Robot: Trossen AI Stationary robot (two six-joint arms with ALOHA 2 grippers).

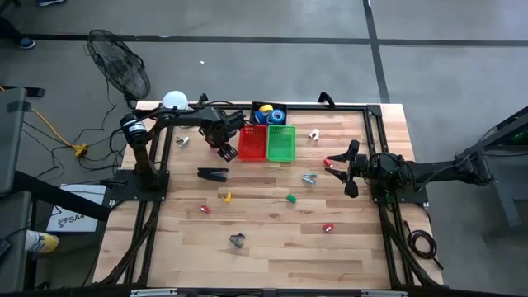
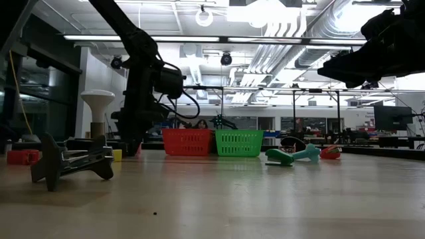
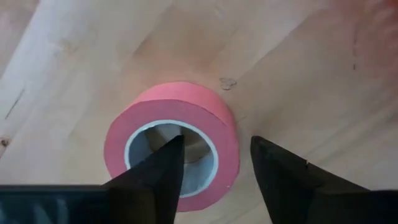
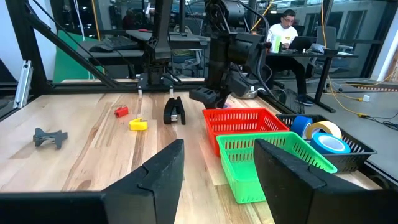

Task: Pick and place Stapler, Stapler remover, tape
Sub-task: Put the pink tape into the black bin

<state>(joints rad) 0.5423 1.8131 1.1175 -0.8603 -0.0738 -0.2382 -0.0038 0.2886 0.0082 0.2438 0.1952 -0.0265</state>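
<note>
- Pink tape roll (image 3: 171,146) is straddled on the desk (image 1: 272,231) by the left end effector (image 3: 214,165), one finger inside the ring and one outside, not yet clenched on its wall.
- Stapler (image 1: 213,174) is seen lying on the wood beside it, left of the red basket (image 1: 252,143).
- Right end effector (image 4: 217,165) is held released above the desk's right side, nothing gripped.
- Blue and yellow tape rolls (image 4: 320,135) are shown in the black bin (image 1: 270,113) behind the green basket (image 1: 281,142).
</note>
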